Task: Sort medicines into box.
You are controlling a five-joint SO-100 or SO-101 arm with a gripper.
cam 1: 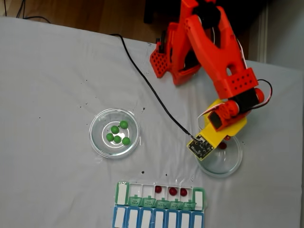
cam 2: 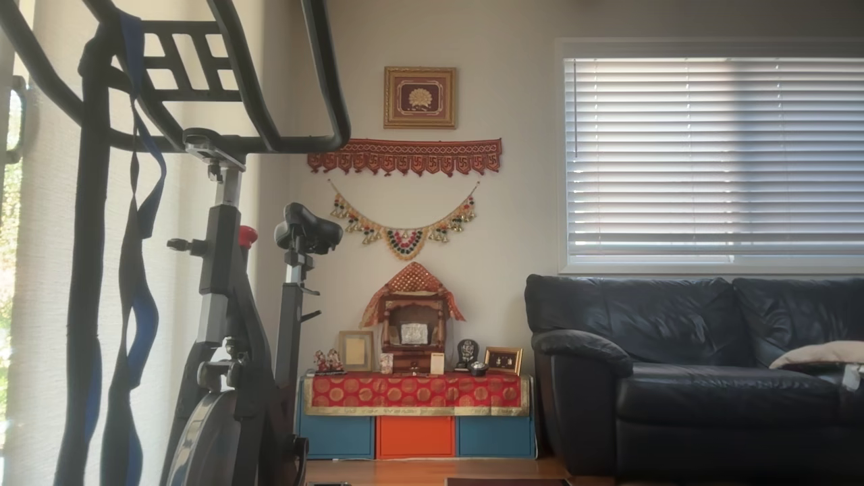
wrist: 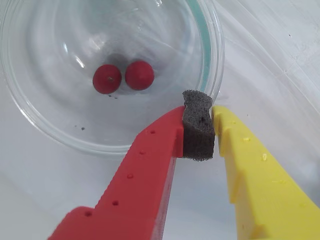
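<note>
While my arm covers much of the right-hand glass dish in the fixed view, only one dark red ball peeks out beside my yellow wrist there; the wrist view shows two red balls touching side by side on the dish floor, just beyond my fingertips. My gripper is pressed together on nothing but its own grey foam pad, which fills the space between the red finger and the yellow finger; no ball is pinched. The dish rim runs off the top and left of the wrist view.

Well off to my side sits the other glass dish with five green balls that I can count. Below me lies the box, its green lids flipped open along one edge, with three red balls in separate white compartments. Any lettering on the lids is too small to read. A blue-lidded row touching it is cut off by the frame's bottom edge.
</note>
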